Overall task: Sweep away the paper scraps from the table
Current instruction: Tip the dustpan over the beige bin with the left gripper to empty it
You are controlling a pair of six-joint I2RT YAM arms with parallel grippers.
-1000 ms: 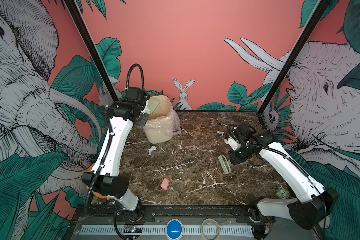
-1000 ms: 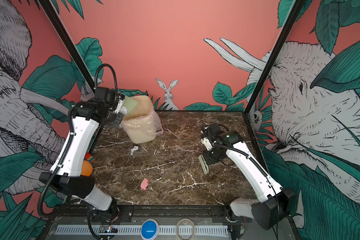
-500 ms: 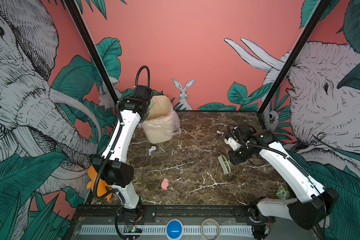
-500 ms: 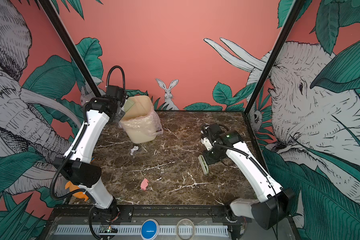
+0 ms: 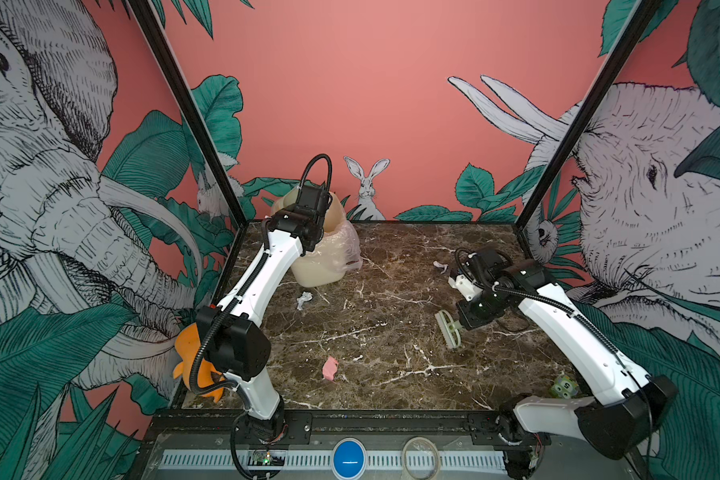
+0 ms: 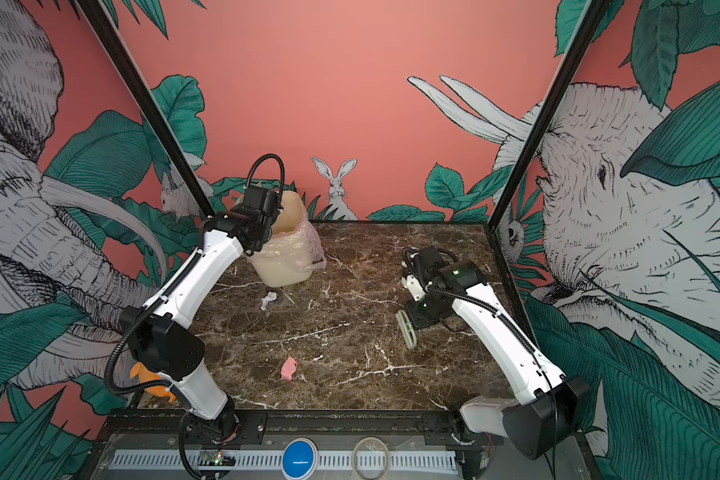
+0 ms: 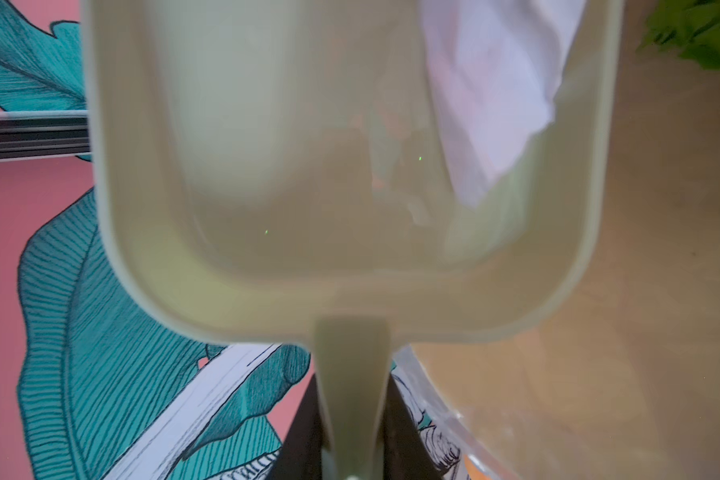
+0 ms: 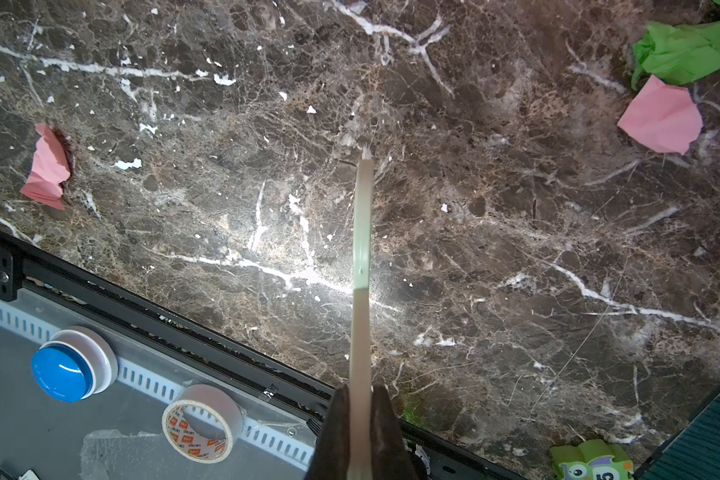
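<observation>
— Top views?
— In both top views I see a white scrap (image 5: 304,300) near the cream bin (image 5: 321,272) and a pink scrap (image 5: 330,368) nearer the front edge of the desk (image 5: 391,291).
— Left wrist?
— My left claw (image 7: 352,399) is clamped on the dustpan (image 7: 267,187) handle; a white paper bit (image 7: 495,95) lies in the pan.
— Right wrist?
— My right claw (image 8: 360,415) grips the brush (image 8: 360,232) handle tight; a green scrap (image 8: 682,52) lies just beside a second pink scrap (image 8: 661,120).

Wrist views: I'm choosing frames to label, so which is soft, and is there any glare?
Left wrist: dustpan and its white paper scrap close, blurred. Right wrist: table sharp, a glare patch beside the soft-edged brush.
</observation>
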